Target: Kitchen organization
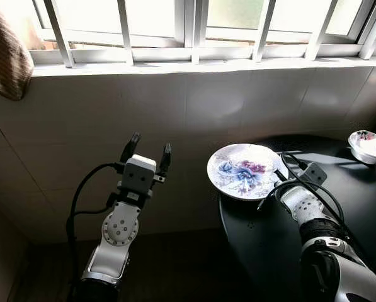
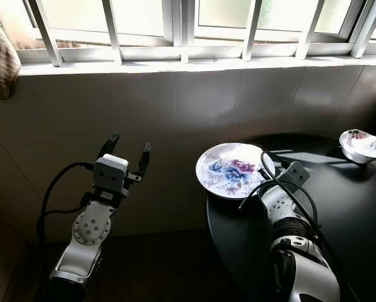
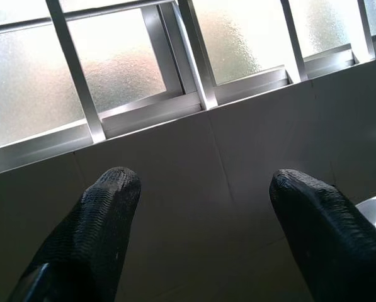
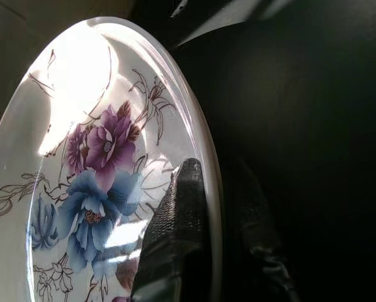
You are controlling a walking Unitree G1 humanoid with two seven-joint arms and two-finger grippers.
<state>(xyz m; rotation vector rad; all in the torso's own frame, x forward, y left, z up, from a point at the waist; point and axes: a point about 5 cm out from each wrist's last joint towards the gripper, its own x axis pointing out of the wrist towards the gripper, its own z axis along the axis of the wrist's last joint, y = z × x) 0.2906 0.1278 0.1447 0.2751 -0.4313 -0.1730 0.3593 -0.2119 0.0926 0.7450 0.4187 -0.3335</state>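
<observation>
My right jaws (image 1: 277, 178) are pinching the flowered plate (image 1: 243, 170) at the dark desk (image 1: 269, 245) edge. My left jaws (image 1: 148, 152) are hanging apart. Next, I think, comes lifting it flat.

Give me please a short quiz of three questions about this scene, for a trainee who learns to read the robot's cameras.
1. True or false: the right gripper grips the rim of the flowered plate.
2. The left gripper is: A) open, holding nothing B) shut on a cup C) resting on the table.
3. What stands at the far right of the dark table?

Key: 1 true; 2 A; 3 a small flowered bowl.
</observation>
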